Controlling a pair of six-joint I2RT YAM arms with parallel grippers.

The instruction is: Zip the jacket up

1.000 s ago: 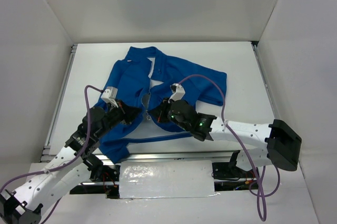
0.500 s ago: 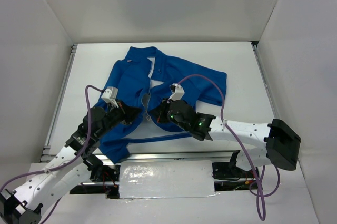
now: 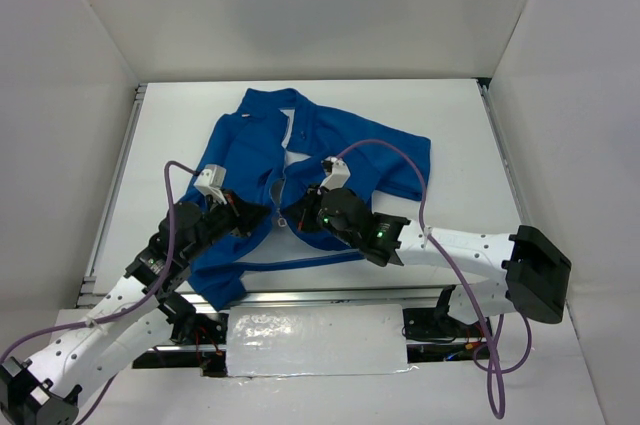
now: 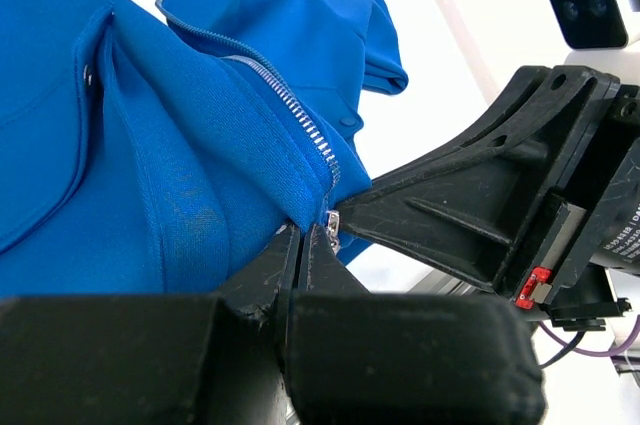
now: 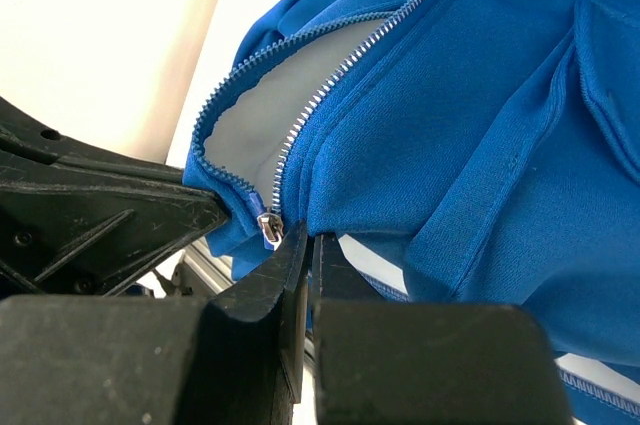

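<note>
A: Next to nothing has moved since the earlier view. The two wrists are practically where they were, and the jacket [image 3: 330,150] lies as it did.

B: Where does it lie?

A: Front up on the bench [image 3: 460,125], in the middle, collar toward the far wall and hem toward the arm bases. Its long axis runs near to far, leaning a little left at the collar end. The zipper follows that line.

B: And the claws?

A: The left claw [image 4: 303,237] is pressed together on the hem fabric at the foot of the zipper. The right claw [image 5: 308,242] is also together and clamped on the jacket, just beside the slider [image 5: 268,230]. Its wrist view does not settle whether it has the pull tab itself or only the cloth beside it.

B: So which step is this?

A: Probably the start of the pull. The slider sits at the bottom, the teeth above it gape, and pale lining shows between them.

B: What does the next move call for?

A: By the look of it, the left claw anchors the hem taut while the right draws the slider along the zipper line toward the collar. The right needs a sure hold on the tab first, and the fabric must not bunch.
</note>
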